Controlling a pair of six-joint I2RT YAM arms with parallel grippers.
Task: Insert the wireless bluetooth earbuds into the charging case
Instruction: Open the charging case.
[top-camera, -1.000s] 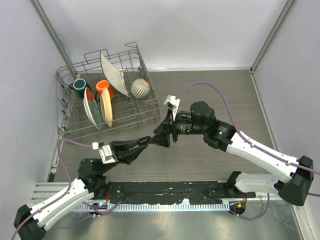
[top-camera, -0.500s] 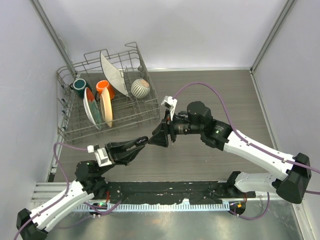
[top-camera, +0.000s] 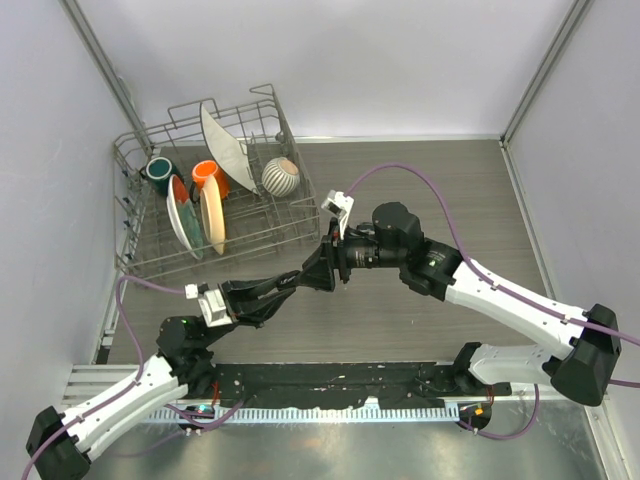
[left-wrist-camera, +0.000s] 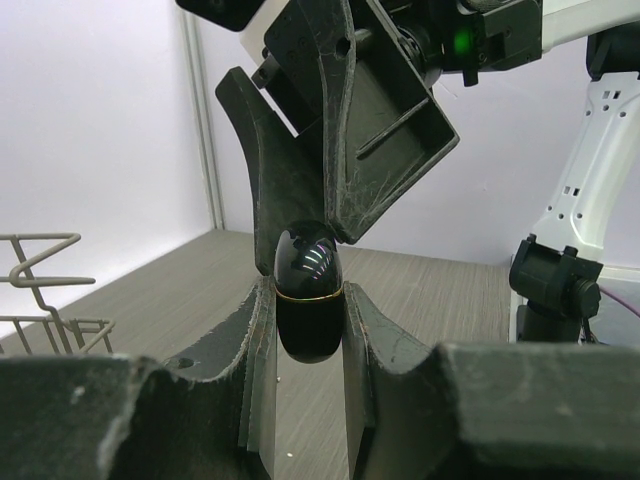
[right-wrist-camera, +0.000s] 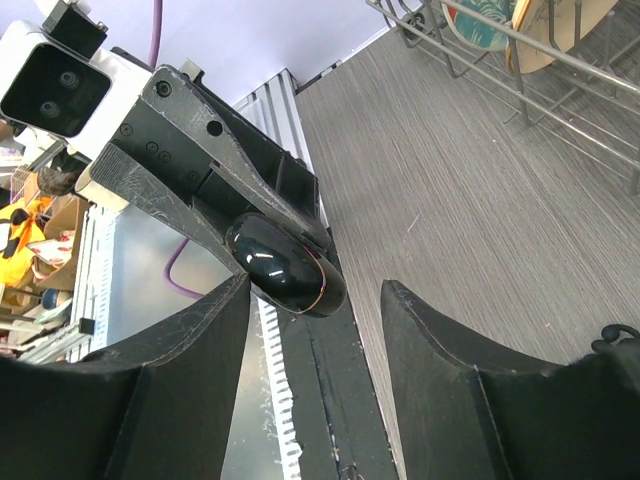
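Observation:
A glossy black pebble-shaped charging case (left-wrist-camera: 308, 322) with a thin gold seam is closed. My left gripper (left-wrist-camera: 308, 300) is shut on its lower half and holds it above the table. In the top view the left gripper (top-camera: 296, 281) meets my right gripper (top-camera: 318, 276) over the table's middle. In the right wrist view the case (right-wrist-camera: 286, 266) sits between the open right gripper (right-wrist-camera: 315, 292) jaws, close to the left finger (right-wrist-camera: 205, 330). No earbuds are in view.
A wire dish rack (top-camera: 150, 235) with plates, mugs and a striped bowl stands at the back left; its wires show in the left wrist view (left-wrist-camera: 40, 290) and the right wrist view (right-wrist-camera: 520, 60). A black rail (top-camera: 330, 385) runs along the near table edge.
My right gripper has barely moved, and its open jaws are now closing around the case. The left gripper drew back slightly, then returned.

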